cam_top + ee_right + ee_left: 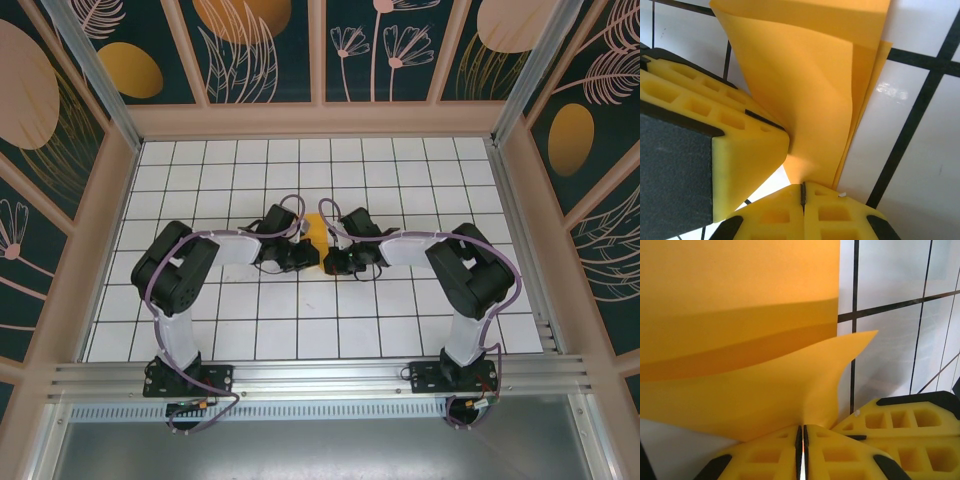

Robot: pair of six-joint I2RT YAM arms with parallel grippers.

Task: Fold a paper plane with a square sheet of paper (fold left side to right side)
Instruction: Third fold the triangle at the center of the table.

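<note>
My left hand (801,441) is nearly shut, its yellow pads a thin gap apart with the orange-yellow paper (740,340) caught between them. My right hand (802,192) is clamped the same way on the same paper, just beside the left; in the right wrist view a pad of the left hand sits at 9 o'clock, touching or nearly touching the sheet. From both pinch points the paper rises toward 12 o'clock, bowed and in more than one layer, with a loose corner curling toward 2 o'clock in the left wrist view. From above, the hands meet mid-worktop (400,320), left arm reaching in from 9 o'clock and right arm from 3, the paper's long axis running 6 to 12 between them. Neither arm is nearer. I judge the fold needs the left side carried toward 3 o'clock while the right hand anchors
</note>
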